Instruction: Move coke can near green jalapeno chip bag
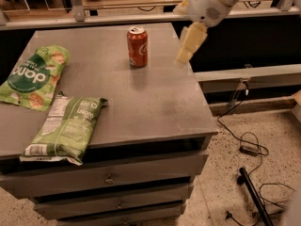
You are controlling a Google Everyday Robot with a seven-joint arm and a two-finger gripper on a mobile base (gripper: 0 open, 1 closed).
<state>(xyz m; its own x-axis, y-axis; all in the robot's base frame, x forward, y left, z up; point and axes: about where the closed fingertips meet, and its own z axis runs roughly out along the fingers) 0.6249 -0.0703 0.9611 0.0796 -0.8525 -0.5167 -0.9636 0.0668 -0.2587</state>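
Observation:
The coke can [137,46], red with a silver top, stands upright at the back middle of the grey cabinet top [155,102]. The green jalapeno chip bag [67,126], olive-green with a white label panel, lies flat at the front left. My gripper [189,45] hangs from the white arm [211,4] above the top's right part, to the right of the can and apart from it. It holds nothing that I can see.
A brighter green chip bag [33,76] with big white letters lies at the left edge. Drawers [110,178] sit below the top. Black cables [247,147] and a dark bar [254,197] lie on the speckled floor at the right. Shelving runs along the back.

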